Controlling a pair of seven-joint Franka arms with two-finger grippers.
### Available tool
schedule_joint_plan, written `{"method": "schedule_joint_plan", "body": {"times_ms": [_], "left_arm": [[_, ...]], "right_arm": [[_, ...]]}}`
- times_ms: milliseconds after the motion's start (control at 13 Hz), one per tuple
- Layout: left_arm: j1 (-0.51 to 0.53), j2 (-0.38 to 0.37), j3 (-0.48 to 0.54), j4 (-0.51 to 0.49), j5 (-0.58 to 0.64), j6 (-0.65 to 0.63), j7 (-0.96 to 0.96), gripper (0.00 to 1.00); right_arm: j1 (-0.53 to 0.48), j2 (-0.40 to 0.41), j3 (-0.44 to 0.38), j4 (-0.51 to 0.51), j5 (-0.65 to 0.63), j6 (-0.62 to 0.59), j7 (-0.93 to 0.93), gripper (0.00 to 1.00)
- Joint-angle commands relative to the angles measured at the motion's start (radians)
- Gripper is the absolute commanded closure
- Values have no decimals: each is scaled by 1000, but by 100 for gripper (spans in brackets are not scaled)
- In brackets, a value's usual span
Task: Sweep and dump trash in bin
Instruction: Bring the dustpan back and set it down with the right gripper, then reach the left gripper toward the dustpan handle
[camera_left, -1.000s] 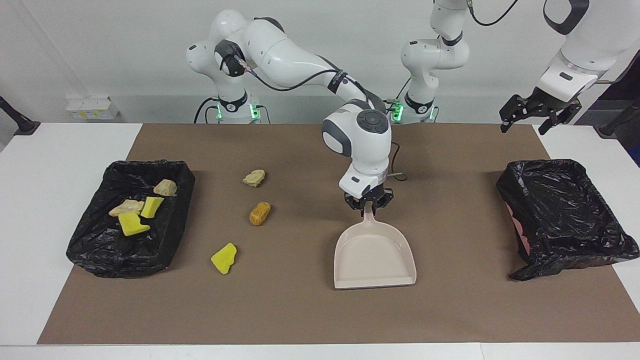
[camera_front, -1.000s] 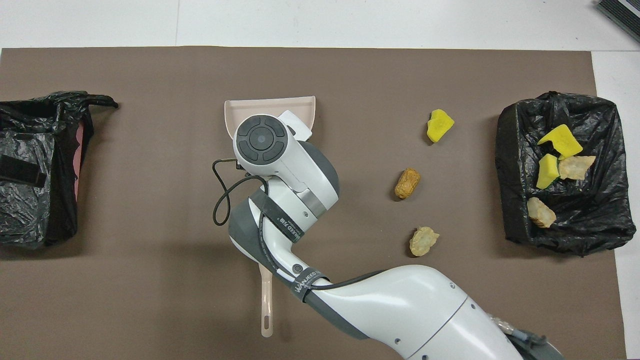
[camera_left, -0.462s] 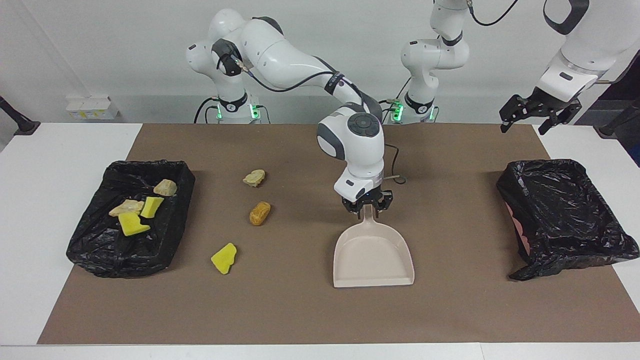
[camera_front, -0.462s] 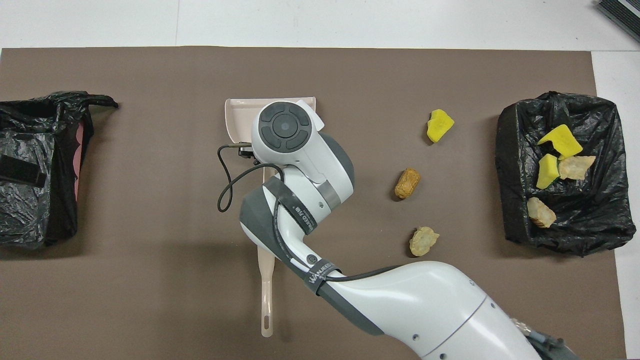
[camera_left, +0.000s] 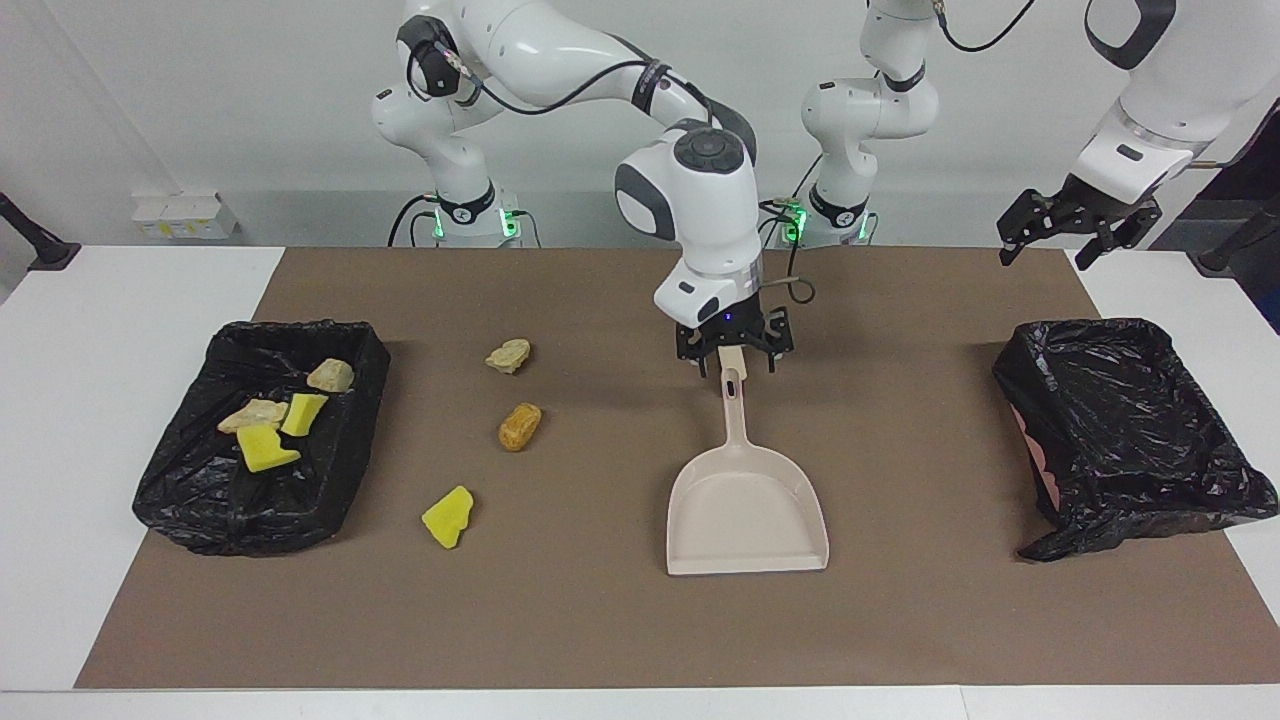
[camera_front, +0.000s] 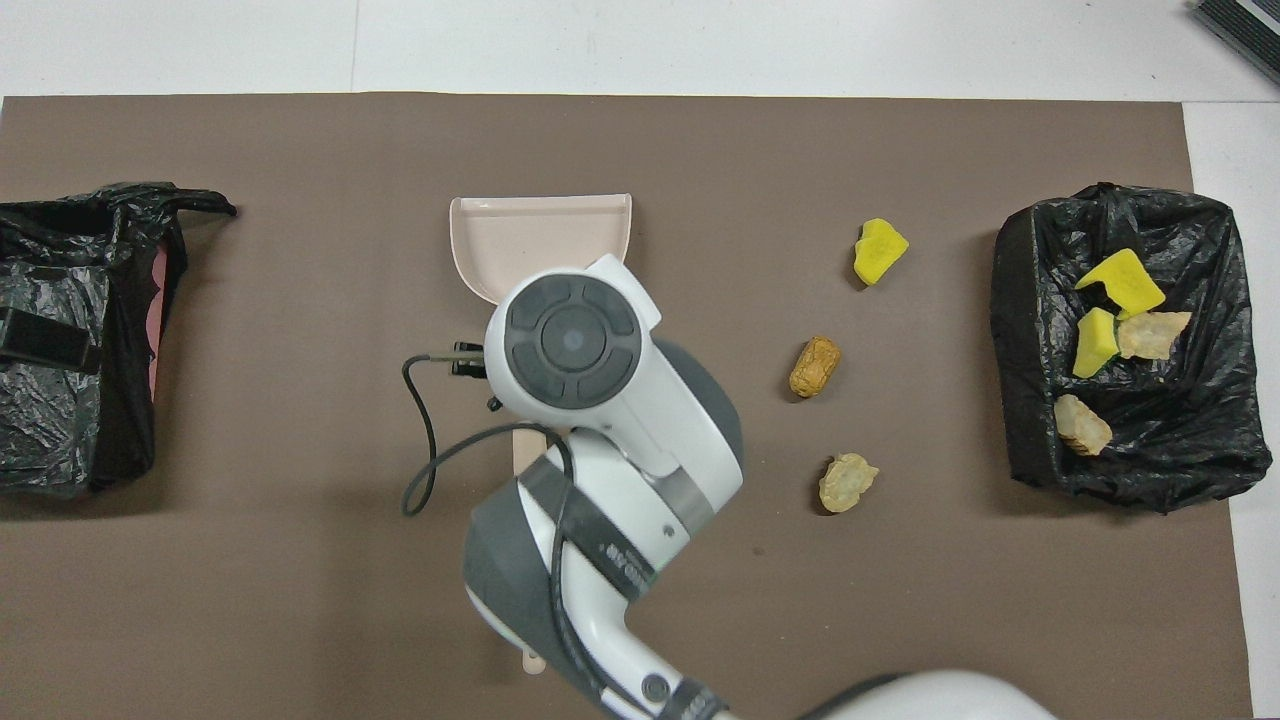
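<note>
Trash lies in two lots. Four scraps sit in the bin (camera_left: 262, 430) at the right arm's end of the counter: two yellow sponge chunks (camera_left: 268, 448) and two tan lumps (camera_left: 330, 375). Three more lie loose on the mat (camera_left: 600, 620) between that bin and the dustpan (camera_left: 747, 505): a tan lump (camera_left: 509, 355) nearest the robots, an orange-brown lump (camera_left: 520, 426) just farther out, and a yellow chunk (camera_left: 449, 516) farthest.

By their look the scraps should be light, soft and springy, with rough faces that drag on the mat instead of sliding; a push may tumble or roll them, the rounded orange-brown one most of all. None looks fragile. They suit sweeping better than pinching.

The dustpan lies flat, mouth away from the robots, handle (camera_left: 734, 405) pointing toward them. It looks like stiff, thin, smooth plastic, light enough to skid if nudged; the handle's middle seems the best hold, since it is narrow and rigid.

The right tool (camera_left: 732, 352) hangs over the handle's end with fingers apart, gripping nothing. The left tool (camera_left: 1075, 228) waits, fingers spread, over the counter's edge above a second bin (camera_left: 1130, 430), which holds no scraps. A brush shows partly beneath the right arm, in line with the dustpan's handle.
</note>
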Motion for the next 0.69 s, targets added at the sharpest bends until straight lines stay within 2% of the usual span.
{"method": "schedule_joint_plan", "body": {"times_ms": [0, 77, 154, 231, 385, 615], "left_arm": [[-19, 4, -6, -22, -52, 78, -67, 0], [-57, 15, -9, -28, -51, 91, -127, 0], [-86, 56, -9, -14, -51, 102, -153, 0], [-108, 77, -11, -20, -54, 127, -157, 0], [-166, 134, -11, -28, -57, 199, -172, 0], [-249, 232, -11, -34, -68, 391, -275, 0]], "right_arm": [[67, -201, -3, -295, 24, 29, 69, 0], [84, -244, -3, -370, 24, 38, 70, 0], [113, -287, -1, -434, 25, 46, 70, 1], [133, -305, -1, -471, 29, 47, 70, 1], [194, -304, -3, -519, 29, 67, 107, 2], [248, -302, -1, -617, 29, 165, 133, 3]]}}
